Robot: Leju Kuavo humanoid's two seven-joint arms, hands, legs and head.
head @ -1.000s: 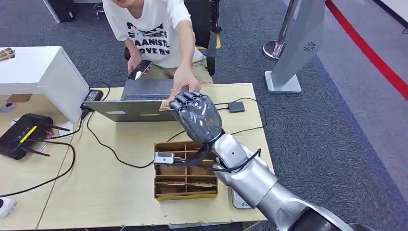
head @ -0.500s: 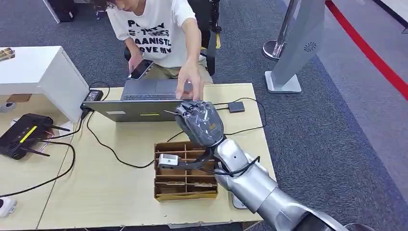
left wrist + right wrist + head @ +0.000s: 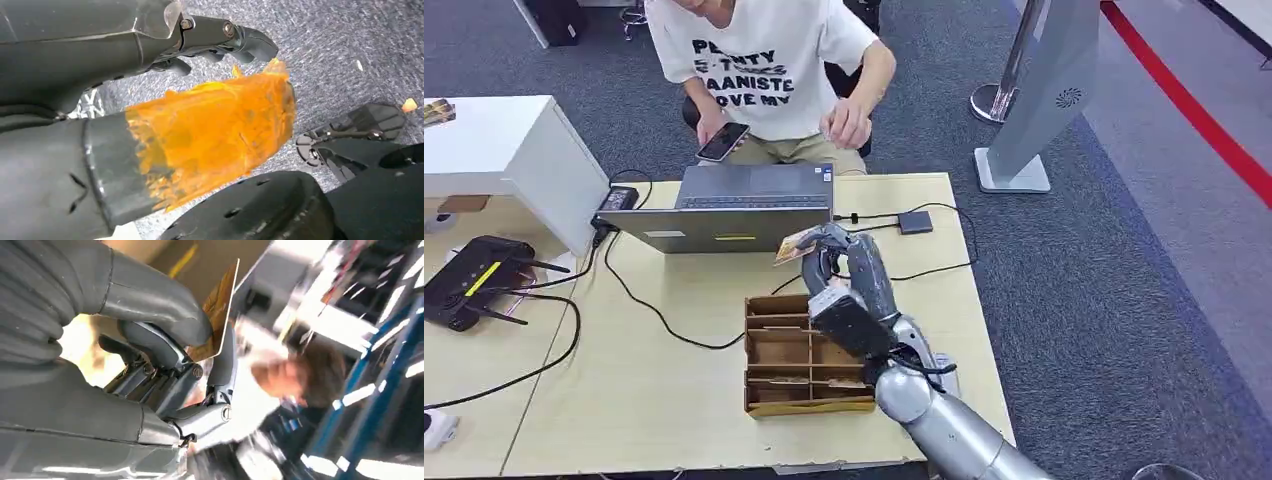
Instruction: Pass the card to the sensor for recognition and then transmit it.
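On your left of the head view sits a black router point(image 3: 469, 280) on the bench point(image 3: 664, 400), then the laptop point(image 3: 724, 215) with a person point(image 3: 759, 60) seated behind it holding a phone point(image 3: 723, 142). Below is the brown divider box point(image 3: 799, 360). Your right hand point(image 3: 849, 280) is raised just above that box, pinching the card point(image 3: 794, 245) in front of the laptop's lid. The right wrist view gives you what the head view hides: the thumb point(image 3: 150, 300) pressing the card point(image 3: 217, 315) against the dark fingers. Your left hand point(image 3: 125, 75) in its wrist view has the fingers open, with nothing in them
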